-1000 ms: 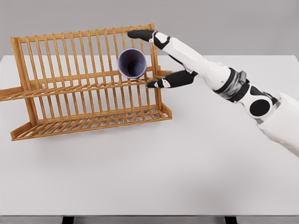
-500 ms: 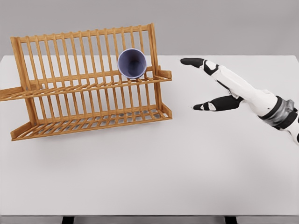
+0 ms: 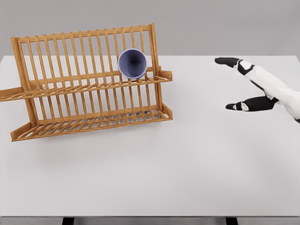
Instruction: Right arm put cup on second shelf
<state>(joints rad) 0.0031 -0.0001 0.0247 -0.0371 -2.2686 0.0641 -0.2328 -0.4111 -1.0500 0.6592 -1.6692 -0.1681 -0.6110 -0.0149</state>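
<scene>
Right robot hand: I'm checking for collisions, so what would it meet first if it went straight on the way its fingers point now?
Probably the rack, near the cup on its upper shelf. The right robot hand points left, over bare table until then. Depth is unclear.

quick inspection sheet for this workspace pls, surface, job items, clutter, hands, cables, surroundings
surface: white table, flat, bare in front of the rack
job's things: purple cup standing upright on the upper shelf of the wooden rack, mouth toward the camera; rack stands at the table's left rear
clutter: nothing seen
hands: right hand open, holding nothing, above the table's right side, apart from the rack; left hand not in view
cables: nothing seen
surroundings: plain grey backdrop; two dark table supports show at the bottom edge
</scene>
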